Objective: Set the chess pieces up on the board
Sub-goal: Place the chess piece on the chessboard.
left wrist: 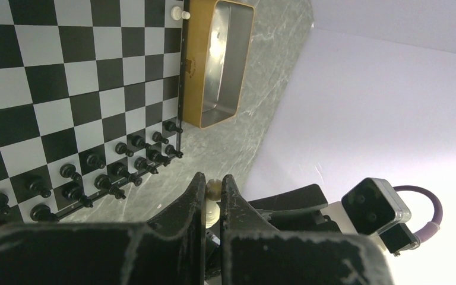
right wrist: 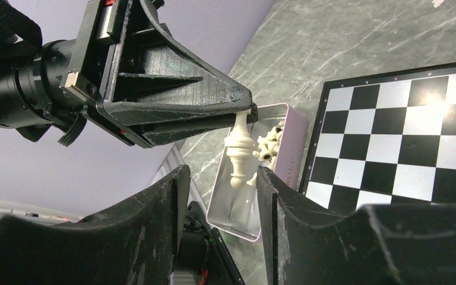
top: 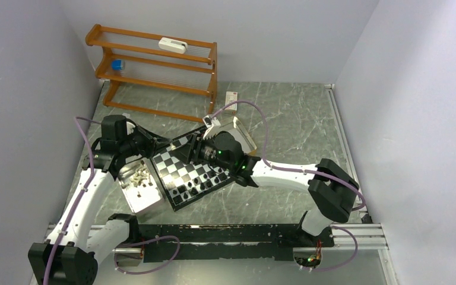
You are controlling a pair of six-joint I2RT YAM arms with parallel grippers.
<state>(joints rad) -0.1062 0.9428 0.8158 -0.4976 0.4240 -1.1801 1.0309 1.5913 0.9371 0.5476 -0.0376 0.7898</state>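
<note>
My left gripper (left wrist: pixel 214 181) is shut on a cream-white chess piece (left wrist: pixel 213 191) and holds it in the air. In the right wrist view that piece (right wrist: pixel 238 153) hangs from the left gripper (right wrist: pixel 242 111), between the spread fingers of my right gripper (right wrist: pixel 221 178), which is open and not touching it. In the top view the two grippers, left (top: pixel 165 146) and right (top: pixel 191 152), meet over the board's far left corner. The board (top: pixel 181 168) carries two rows of black pieces (left wrist: pixel 107 172) along one edge. One white piece (left wrist: pixel 180 12) stands at another corner.
A metal tray (top: pixel 132 196) with several loose white pieces (top: pixel 139 174) lies left of the board, also in the right wrist view (right wrist: pixel 231 211). A second, gold-walled tray (left wrist: pixel 195 65) lies beyond the board. A wooden rack (top: pixel 154 71) stands at the back. Walls close in on both sides.
</note>
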